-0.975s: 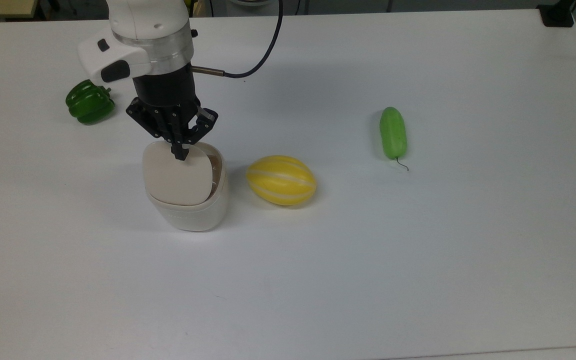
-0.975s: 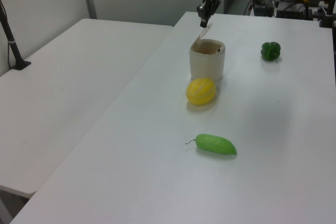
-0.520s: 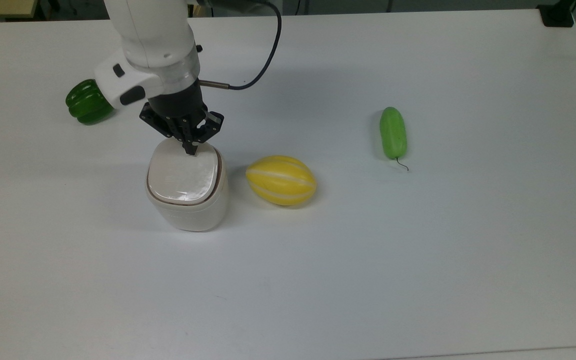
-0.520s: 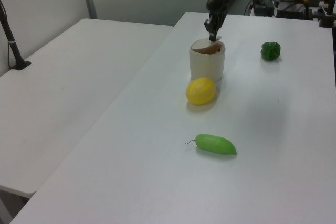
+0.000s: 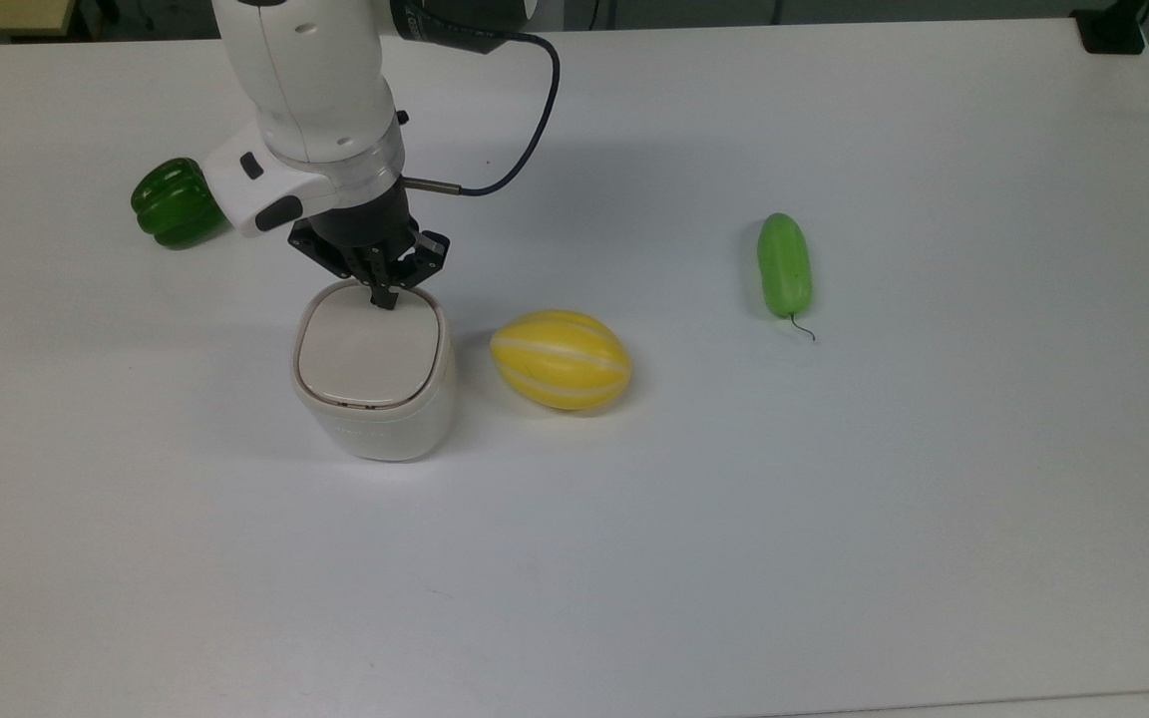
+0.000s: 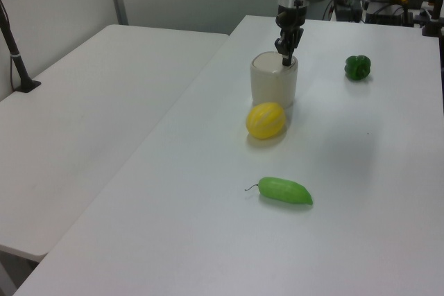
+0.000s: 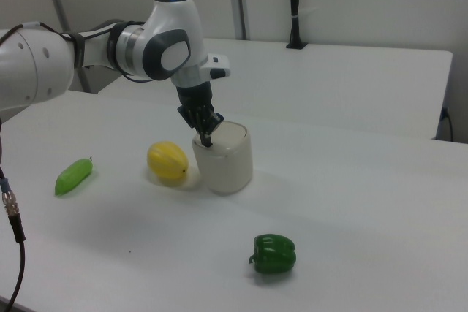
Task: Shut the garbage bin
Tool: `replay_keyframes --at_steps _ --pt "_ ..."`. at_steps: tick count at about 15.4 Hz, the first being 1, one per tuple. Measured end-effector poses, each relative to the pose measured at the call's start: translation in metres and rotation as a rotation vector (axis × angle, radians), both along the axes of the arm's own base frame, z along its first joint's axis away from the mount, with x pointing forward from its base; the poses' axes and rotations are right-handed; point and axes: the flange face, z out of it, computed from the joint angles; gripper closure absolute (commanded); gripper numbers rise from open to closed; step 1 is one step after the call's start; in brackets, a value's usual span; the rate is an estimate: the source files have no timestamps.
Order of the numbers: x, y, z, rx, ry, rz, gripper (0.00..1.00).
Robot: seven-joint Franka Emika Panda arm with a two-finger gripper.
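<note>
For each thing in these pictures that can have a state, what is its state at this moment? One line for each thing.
garbage bin: upright on the table, lid down.
lid: flat, level with the rim.
claw: shut, tip pressing on the lid's edge at the arm's side.
yellow melon: lying on its side beside the bin.
green cucumber: lying flat, apart from the rest.
green pepper: resting on the table, untouched.

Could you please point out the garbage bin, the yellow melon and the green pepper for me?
garbage bin point(image 5: 367, 351): top view, middle of its flat lid.
yellow melon point(image 5: 561, 359): top view, centre of its striped body.
green pepper point(image 7: 274, 253): right view, its front face.
</note>
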Motion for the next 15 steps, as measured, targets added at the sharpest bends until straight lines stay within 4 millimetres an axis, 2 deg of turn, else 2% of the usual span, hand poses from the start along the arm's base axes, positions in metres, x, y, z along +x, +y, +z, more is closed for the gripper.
replay_keyframes --at_steps 10,12,15 --pt "0.001 0.000 0.000 -0.007 -0.021 0.002 1.00" --pt "0.000 -0.001 0.008 -0.006 -0.038 0.001 1.00" --pt "-0.007 -0.005 0.041 -0.003 -0.085 -0.005 1.00"
